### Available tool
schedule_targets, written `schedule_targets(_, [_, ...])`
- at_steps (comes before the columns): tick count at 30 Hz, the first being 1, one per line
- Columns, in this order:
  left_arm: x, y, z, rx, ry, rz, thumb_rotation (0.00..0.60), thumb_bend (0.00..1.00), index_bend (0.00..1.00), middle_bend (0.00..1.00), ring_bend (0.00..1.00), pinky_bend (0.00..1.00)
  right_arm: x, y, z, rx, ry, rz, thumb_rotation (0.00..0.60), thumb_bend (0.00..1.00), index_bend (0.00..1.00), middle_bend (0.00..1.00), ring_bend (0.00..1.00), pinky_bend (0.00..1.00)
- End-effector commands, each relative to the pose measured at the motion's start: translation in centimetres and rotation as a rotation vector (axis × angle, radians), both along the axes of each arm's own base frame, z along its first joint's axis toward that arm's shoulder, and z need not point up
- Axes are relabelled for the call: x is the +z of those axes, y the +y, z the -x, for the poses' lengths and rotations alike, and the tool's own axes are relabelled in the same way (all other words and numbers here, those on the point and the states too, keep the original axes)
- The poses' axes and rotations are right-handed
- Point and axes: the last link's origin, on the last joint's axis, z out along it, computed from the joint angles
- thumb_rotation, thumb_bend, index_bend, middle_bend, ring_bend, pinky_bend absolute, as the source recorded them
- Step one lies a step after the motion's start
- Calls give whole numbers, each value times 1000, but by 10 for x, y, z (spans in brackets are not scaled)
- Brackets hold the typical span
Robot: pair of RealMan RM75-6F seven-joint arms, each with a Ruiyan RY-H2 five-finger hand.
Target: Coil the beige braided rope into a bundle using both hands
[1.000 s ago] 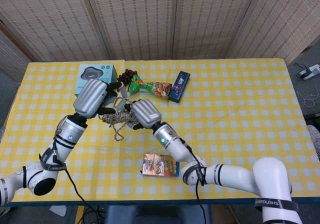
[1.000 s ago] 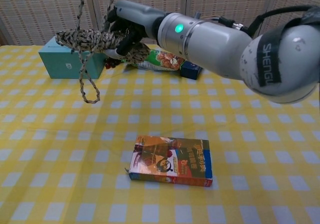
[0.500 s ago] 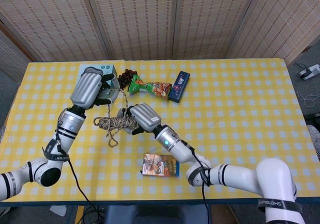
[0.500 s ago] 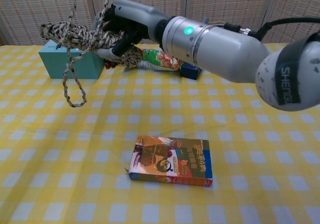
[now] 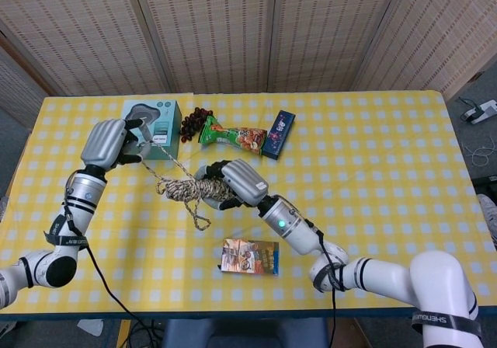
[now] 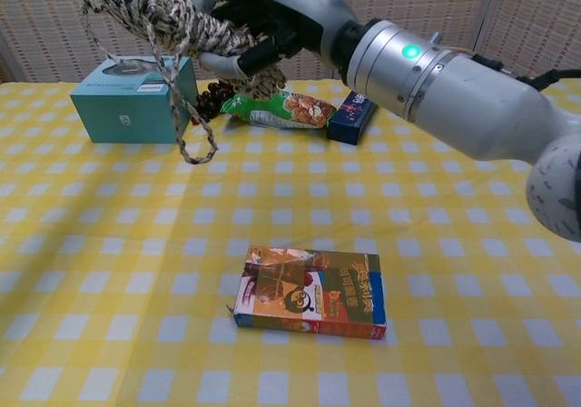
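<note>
The beige braided rope (image 5: 189,188) is wound into a thick bundle held above the yellow checked table. My right hand (image 5: 238,181) grips the bundle's right end, fingers wrapped round it. A single strand runs up and left from the bundle to my left hand (image 5: 109,143), which pinches its end near the teal box. A small loop of rope (image 5: 201,220) dangles below the bundle. In the chest view the rope bundle (image 6: 168,16) sits high at the upper left with my right hand (image 6: 263,16) closed on it and the loop (image 6: 196,143) hanging down; the left hand is only just visible at the top left corner.
A teal box (image 5: 152,120) stands at the back left, with dark beads (image 5: 196,123), a green snack packet (image 5: 233,137) and a dark blue box (image 5: 278,134) beside it. An orange carton (image 5: 248,256) lies near the front edge, below my right forearm.
My left hand has drawn away to the left, pulling one strand out straight. My right hand has shifted slightly right with the bundle, which now shows higher in the chest view.
</note>
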Motion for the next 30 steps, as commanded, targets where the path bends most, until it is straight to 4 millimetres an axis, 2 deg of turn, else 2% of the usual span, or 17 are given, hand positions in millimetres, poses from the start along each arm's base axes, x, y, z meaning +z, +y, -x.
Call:
schedule_targets(1, [0, -2, 11, 30, 19, 9, 600, 412, 694, 1000, 944, 1000, 4, 0, 3, -9, -62, 3, 600, 489, 788, 618, 455, 471])
schedule_targets(18, [-1, -20, 72, 204, 102, 30, 600, 412, 696, 1000, 944, 1000, 33, -9, 11, -51, -277, 52, 600, 480, 798, 626, 465, 476])
schedule_targets(24, [3, -28, 88, 236, 125, 18, 600, 412, 696, 1000, 944, 1000, 41, -16, 17, -90, -313, 89, 600, 480, 802, 628, 466, 475])
schedule_targets(30, [6, -37, 94, 228, 156, 12, 600, 412, 697, 1000, 944, 1000, 44, -22, 19, -128, -333, 131, 600, 480, 802, 629, 465, 476])
